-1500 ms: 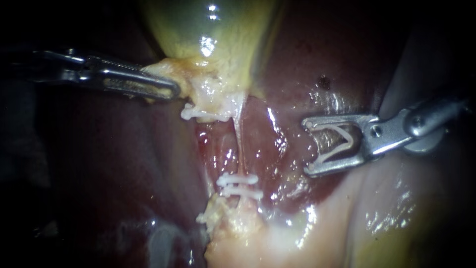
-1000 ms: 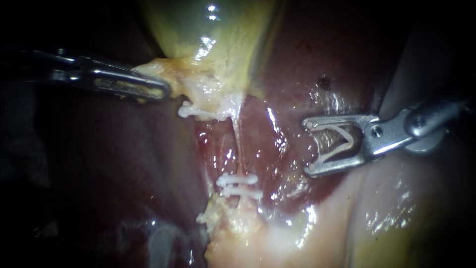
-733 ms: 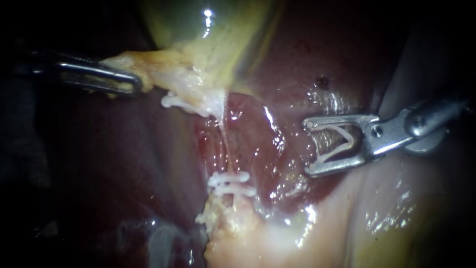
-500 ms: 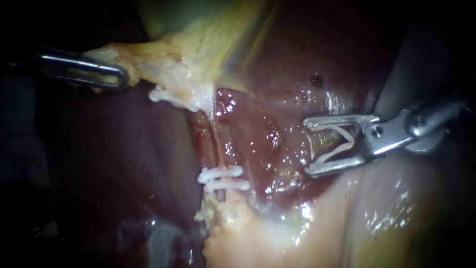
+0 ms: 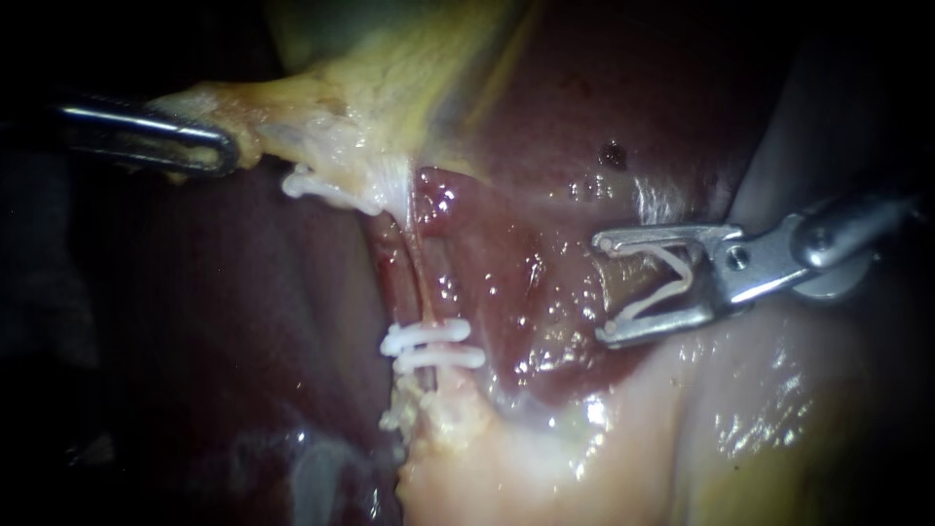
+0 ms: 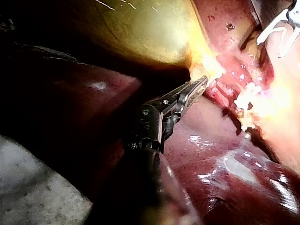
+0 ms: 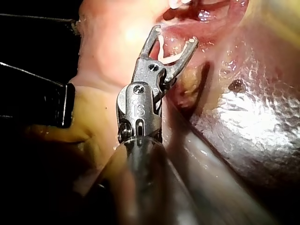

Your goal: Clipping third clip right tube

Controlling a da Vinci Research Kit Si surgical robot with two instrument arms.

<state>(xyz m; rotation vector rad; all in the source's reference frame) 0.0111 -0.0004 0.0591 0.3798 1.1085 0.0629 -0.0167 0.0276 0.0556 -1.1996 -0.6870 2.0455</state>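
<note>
The dark liver (image 5: 243, 312) lies beneath the tube (image 5: 419, 278), and the yellow gallbladder (image 5: 409, 78) lies above it. My right instrument (image 5: 606, 287) stands well to the tube's right, clear of it. Its jaws are spread wide and carry an open clip (image 5: 667, 278) between them. My left instrument (image 5: 222, 154), up-left of the tube, has its jaws clamped on the gallbladder. The paired clips (image 5: 433, 347) cross the tube's lower end, and a lone clip (image 5: 317, 185) sits beside its upper end.

1. A white V-shaped clip (image 5: 657, 282) is sitting unclosed, held between the spread jaws of my right instrument (image 5: 598, 288), touching no tissue.
2. The tube (image 5: 419, 278), thin and pinkish, is stretching taut well to the left of those jaws, with two white clips (image 5: 433, 347) lying across it side by side.
</note>
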